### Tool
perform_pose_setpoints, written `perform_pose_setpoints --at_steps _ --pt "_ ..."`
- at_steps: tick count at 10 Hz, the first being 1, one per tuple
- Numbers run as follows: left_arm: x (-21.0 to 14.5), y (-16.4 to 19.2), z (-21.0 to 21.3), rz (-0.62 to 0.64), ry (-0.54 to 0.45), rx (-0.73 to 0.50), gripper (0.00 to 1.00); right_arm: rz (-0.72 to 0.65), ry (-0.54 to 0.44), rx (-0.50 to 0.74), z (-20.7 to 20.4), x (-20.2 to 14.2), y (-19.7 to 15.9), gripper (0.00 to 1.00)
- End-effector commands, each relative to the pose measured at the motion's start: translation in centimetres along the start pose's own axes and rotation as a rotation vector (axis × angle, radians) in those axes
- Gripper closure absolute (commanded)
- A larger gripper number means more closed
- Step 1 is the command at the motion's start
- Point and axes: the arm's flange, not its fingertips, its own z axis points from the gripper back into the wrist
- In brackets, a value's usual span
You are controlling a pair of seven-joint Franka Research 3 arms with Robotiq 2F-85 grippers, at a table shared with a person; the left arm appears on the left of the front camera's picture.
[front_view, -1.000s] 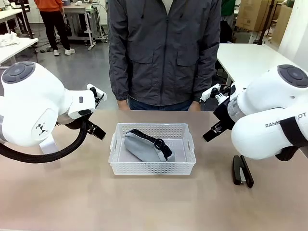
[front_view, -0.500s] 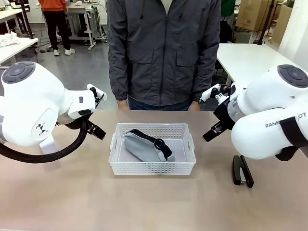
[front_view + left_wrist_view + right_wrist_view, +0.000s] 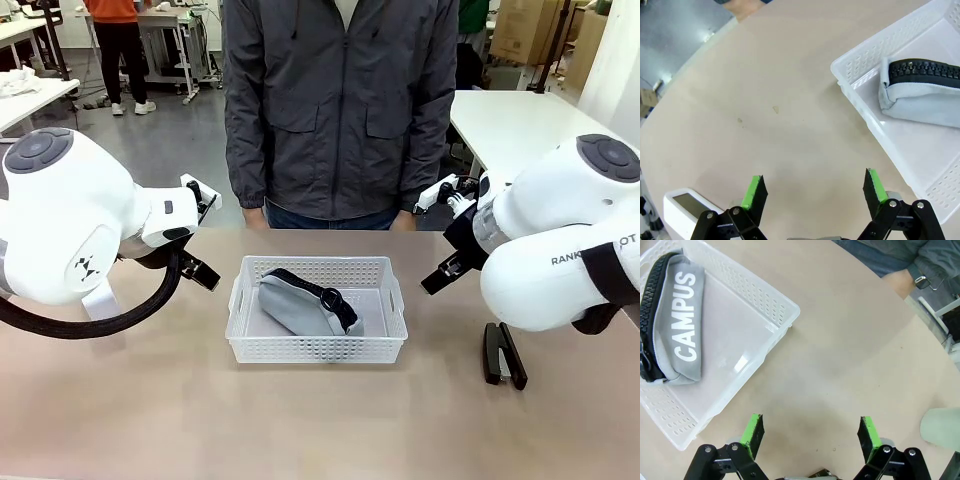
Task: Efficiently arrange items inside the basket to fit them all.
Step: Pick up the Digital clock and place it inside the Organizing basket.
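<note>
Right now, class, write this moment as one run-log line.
basket: holds grey CAMPUS pouch | black stapler: on table, outside basket | pale green cup: on table | left gripper: open, empty | right gripper: open, empty

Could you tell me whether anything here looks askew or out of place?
The grey soft pouch lies diagonally across the white perforated plastic basket, using up much of its floor; the black stapler lies outside it on the table.

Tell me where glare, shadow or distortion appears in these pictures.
Front view: even light, only a soft shadow before the basket. Right wrist view: a glare streak on its floor, the table edge bowed. Left wrist view: the pouch is sharp.
</note>
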Motion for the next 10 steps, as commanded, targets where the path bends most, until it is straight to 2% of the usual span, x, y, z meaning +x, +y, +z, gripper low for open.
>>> perform_pose_setpoints --at_steps 1,2,3,4,6,7,8,10 --pt "-0.1 0.1 1.3 -0.002 -0.019 -0.112 0.0 -0.035 -0.009 0.052 1.0 0.0 -0.3 0.0" --pt "0.2 0.4 3.2 0.117 0.045 -0.274 0.0 -0.114 -0.006 0.149 2.7 0.0 -0.9 0.0" --pt "0.4 0.6 4.8 0.245 0.086 -0.328 0.0 -0.245 0.031 0.199 4.4 0.2 -1.5 0.0" --pt "0.3 0.7 6.6 0.318 0.095 -0.396 0.0 -0.361 0.063 0.301 6.2 0.2 -2.1 0.0" --pt "-1.0 2.6 10.3 0.358 0.004 -0.648 0.0 -0.475 0.06 0.601 10.6 -1.2 -4.3 0.0" --pt "-2.3 4.4 12.2 0.405 -0.053 -0.731 0.0 -0.542 0.018 0.685 12.7 -2.6 -5.8 0.0" --pt "-4.3 6.8 14.1 0.463 -0.099 -0.75 0.0 -0.63 -0.037 0.687 14.9 -4.6 -7.6 0.0" --pt "-9.9 11.2 17.3 0.581 -0.261 -0.752 0.0 -0.809 -0.209 0.658 18.4 -10.0 -11.3 0.0"
